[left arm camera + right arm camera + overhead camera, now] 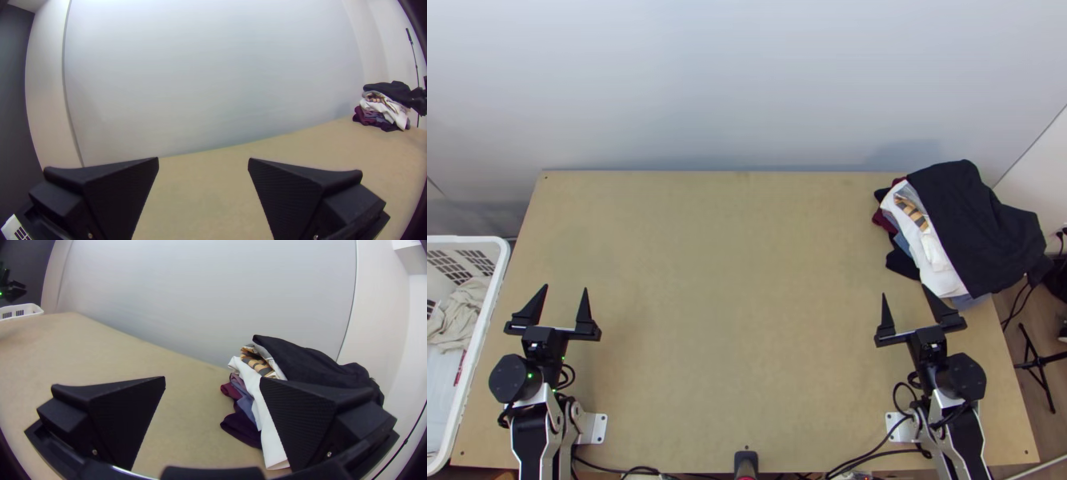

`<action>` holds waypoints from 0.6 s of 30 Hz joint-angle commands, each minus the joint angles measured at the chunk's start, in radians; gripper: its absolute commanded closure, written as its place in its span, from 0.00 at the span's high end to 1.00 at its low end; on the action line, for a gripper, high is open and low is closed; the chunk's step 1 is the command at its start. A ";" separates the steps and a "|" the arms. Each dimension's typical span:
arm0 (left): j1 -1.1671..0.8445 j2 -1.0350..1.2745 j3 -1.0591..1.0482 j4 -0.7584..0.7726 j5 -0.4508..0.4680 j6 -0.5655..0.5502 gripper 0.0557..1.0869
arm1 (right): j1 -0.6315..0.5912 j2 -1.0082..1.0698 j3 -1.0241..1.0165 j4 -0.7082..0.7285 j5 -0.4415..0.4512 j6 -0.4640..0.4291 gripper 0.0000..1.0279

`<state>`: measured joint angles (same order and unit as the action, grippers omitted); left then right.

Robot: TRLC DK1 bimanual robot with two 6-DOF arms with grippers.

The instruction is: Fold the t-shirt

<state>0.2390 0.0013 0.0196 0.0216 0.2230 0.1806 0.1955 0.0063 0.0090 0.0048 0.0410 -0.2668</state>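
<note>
1. Left gripper: released. The fingers stand wide apart above the table, close to its left edge, toward the near left corner. Bare tabletop shows between them.
2. Right gripper: released. The fingers stand wide apart above the table's right part, just beside the near side of the garment pile. Contact between finger and pile cannot be determined.
3. T-shirt: location cannot be confirmed. Which piece of cloth is the t-shirt cannot be told.
4. Garment pile: located at the table's far right corner, overhanging the right edge. A black garment lies draped over the top. White, patterned, blue and dark red layers show beneath it.
5. Laundry basket: white, with slotted walls, located beside the table's left edge. It contains a bunched beige cloth.
6. Dark device: located at the middle of the table's near edge. Black cables run along the same edge on both sides of it.
</note>
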 commanded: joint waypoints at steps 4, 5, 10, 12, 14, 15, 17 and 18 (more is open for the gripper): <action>0.014 -0.001 -0.003 -0.003 -0.004 0.016 0.95 | 0.001 -0.006 0.000 -0.012 0.002 0.011 0.96; 0.017 -0.001 -0.003 -0.003 -0.004 0.016 0.95 | 0.001 -0.006 -0.001 -0.012 0.002 0.011 0.96; 0.016 -0.001 -0.003 -0.003 -0.004 0.013 0.95 | 0.001 -0.006 -0.001 -0.012 0.002 0.011 0.96; 0.016 -0.001 -0.003 -0.003 -0.004 0.013 0.95 | 0.001 -0.006 -0.001 -0.012 0.002 0.011 0.96; 0.016 -0.001 -0.003 -0.003 -0.004 0.013 0.95 | 0.001 -0.008 0.000 -0.012 0.002 0.011 0.96; 0.016 -0.001 -0.003 -0.003 -0.004 0.013 0.95 | 0.001 -0.008 -0.001 -0.012 0.002 0.011 0.96; 0.016 -0.001 -0.003 -0.003 -0.004 0.013 0.95 | 0.001 -0.006 0.000 -0.012 0.002 0.011 0.96; 0.016 -0.001 -0.003 -0.003 -0.004 0.013 0.95 | 0.001 -0.006 0.000 -0.012 0.002 0.011 0.96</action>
<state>0.2535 -0.0002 0.0166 0.0189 0.2195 0.1921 0.1963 -0.0006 0.0086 -0.0059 0.0418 -0.2558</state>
